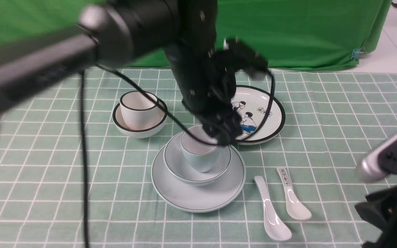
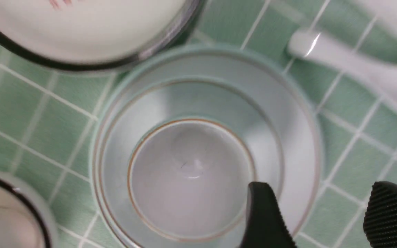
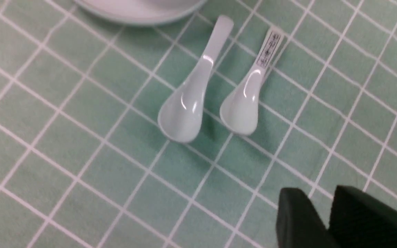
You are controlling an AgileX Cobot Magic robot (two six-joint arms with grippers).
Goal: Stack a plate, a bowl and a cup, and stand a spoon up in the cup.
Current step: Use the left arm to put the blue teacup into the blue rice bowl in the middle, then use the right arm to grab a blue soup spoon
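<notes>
Your left gripper point(image 2: 319, 203) hangs over the cup point(image 1: 200, 155) with jaws spread wide and empty, one finger point(image 2: 264, 220) above the rim. The cup sits in the bowl point(image 1: 172, 168) on the plate point(image 1: 184, 199). Your right gripper point(image 3: 329, 213) hovers over the cloth point(image 1: 47, 172), holding nothing and short of the plain spoon point(image 1: 271, 210), which lies beside the printed spoon point(image 1: 291, 196); its jaws are slightly parted.

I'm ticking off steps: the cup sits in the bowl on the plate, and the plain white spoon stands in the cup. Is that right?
Not quite. The cup does sit in the bowl on the plate, but the plain white spoon is not in the cup: it lies flat on the cloth beside the marked spoon, as the front view shows.
</notes>
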